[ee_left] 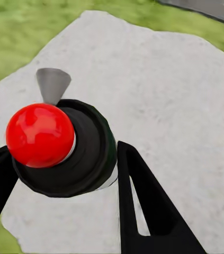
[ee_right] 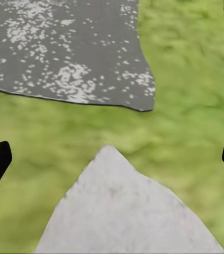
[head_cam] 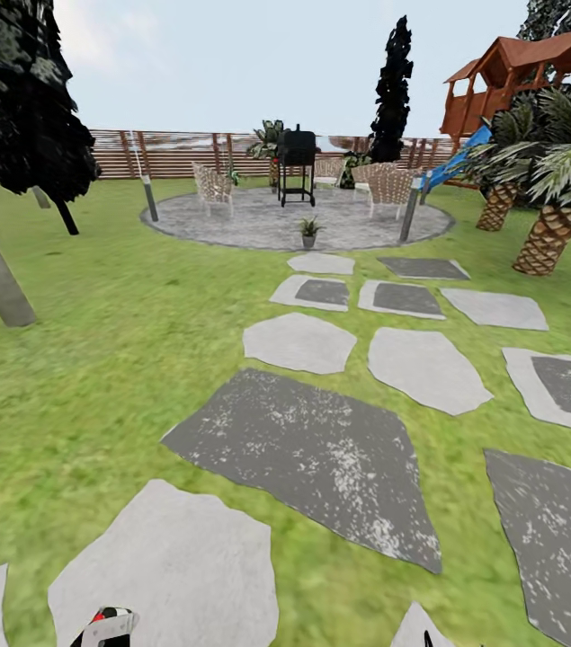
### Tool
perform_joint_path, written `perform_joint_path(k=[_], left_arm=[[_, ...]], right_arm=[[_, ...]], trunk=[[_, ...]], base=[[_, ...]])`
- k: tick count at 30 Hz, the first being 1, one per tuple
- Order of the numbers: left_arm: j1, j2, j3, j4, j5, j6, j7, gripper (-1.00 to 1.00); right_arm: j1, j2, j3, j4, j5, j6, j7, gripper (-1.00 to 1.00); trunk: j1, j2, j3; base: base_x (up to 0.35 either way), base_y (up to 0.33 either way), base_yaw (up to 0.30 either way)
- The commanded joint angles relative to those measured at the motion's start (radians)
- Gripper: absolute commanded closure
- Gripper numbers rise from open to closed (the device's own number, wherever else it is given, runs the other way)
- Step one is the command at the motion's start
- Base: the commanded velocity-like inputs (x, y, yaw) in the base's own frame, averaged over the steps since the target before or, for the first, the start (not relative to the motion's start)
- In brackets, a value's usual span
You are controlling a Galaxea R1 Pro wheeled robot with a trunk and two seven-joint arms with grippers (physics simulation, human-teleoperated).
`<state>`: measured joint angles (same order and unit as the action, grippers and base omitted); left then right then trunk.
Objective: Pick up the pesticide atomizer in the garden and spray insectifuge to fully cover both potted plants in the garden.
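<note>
Left hand (ee_left: 64, 174) grips the pesticide atomizer (ee_left: 72, 151): dark bottle body wedged between the two black fingers (ee_left: 143, 201), red cap toward the wrist camera, grey nozzle tip poking out behind. It hangs over a pale stepping stone (ee_left: 170, 90). Head view catches its red-and-white top at the bottom edge (head_cam: 105, 626).

Right hand (ee_right: 112, 159) spread wide, nothing in it; black fingertips sit at opposite edges of the wrist view, over lawn (ee_right: 191, 106) and a pale stone point (ee_right: 122, 211).

Pickup looks done. Spraying not begun, by my reading.

One small potted plant (head_cam: 308, 232) stands far ahead at the near edge of the round paved patio (head_cam: 249, 220), in front of the black grill (head_cam: 297, 162). The second plant I cannot pick out with any confidence. Stone path (head_cam: 321, 449) leads that way. Left to do: close the gap, then cover both plants.
</note>
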<state>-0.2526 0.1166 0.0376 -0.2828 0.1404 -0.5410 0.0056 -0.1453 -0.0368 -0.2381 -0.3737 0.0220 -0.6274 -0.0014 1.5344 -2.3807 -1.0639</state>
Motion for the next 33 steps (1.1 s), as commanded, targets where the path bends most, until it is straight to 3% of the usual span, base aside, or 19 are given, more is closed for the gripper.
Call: perform_joint_path(k=[1, 33], left_arm=[[0.000, 0.000, -0.001, 0.001, 0.004, -0.003, 0.000, 1.00], [0.000, 0.000, -0.001, 0.001, 0.004, -0.004, 0.000, 1.00]], right_arm=[[-0.001, 0.000, -0.003, 0.001, 0.003, -0.003, 0.000, -1.00], [-0.001, 0.001, -0.003, 0.001, 0.003, -0.003, 0.000, -1.00]], trunk=[[0.000, 0.000, -0.001], [0.000, 0.000, -0.001]], base=[[0.337, 0.000, 0.000], [0.337, 0.000, 0.000]])
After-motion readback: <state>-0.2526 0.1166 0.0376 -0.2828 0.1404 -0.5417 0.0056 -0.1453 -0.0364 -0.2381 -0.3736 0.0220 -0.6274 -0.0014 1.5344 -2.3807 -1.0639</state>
